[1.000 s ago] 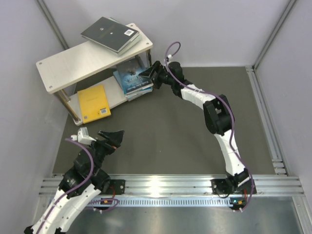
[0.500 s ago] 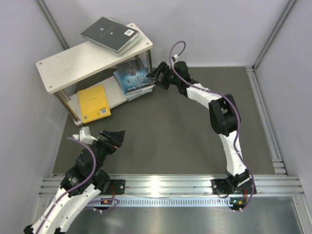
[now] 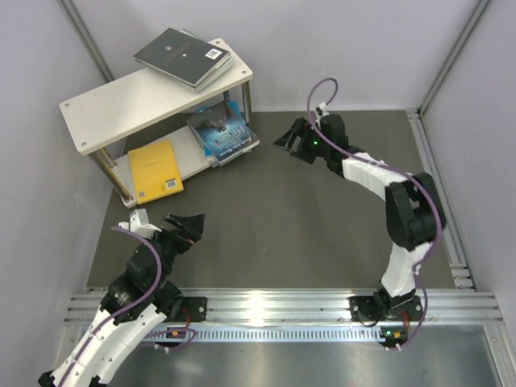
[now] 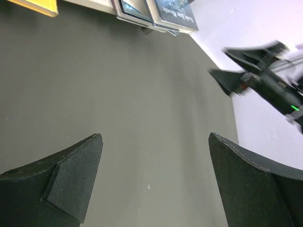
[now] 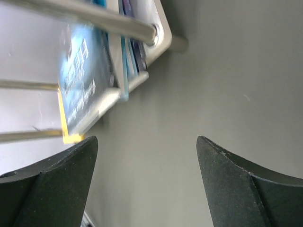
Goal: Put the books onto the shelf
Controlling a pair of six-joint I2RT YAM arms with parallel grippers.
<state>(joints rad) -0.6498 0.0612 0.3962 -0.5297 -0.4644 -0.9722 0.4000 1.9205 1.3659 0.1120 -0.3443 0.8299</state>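
The shelf (image 3: 113,106) stands at the back left. A dark green book (image 3: 182,55) lies over another on the right end of its top board. On the lower board lie a yellow book (image 3: 155,168) and a stack of blue books (image 3: 224,131). My right gripper (image 3: 285,139) hangs open and empty a little right of that stack, apart from it. In the right wrist view the blue stack (image 5: 80,78) shows beyond the fingers (image 5: 57,179). My left gripper (image 3: 185,222) is open and empty near the front left, over bare mat (image 4: 142,104).
Grey walls close in the mat on the left, back and right. A metal rail (image 3: 282,306) runs along the near edge by the arm bases. The shelf's thin metal post (image 5: 94,20) crosses the top of the right wrist view.
My right gripper has pulled back to the right, away from the blue stack on the lower board, with nothing in it. The left arm has barely moved.
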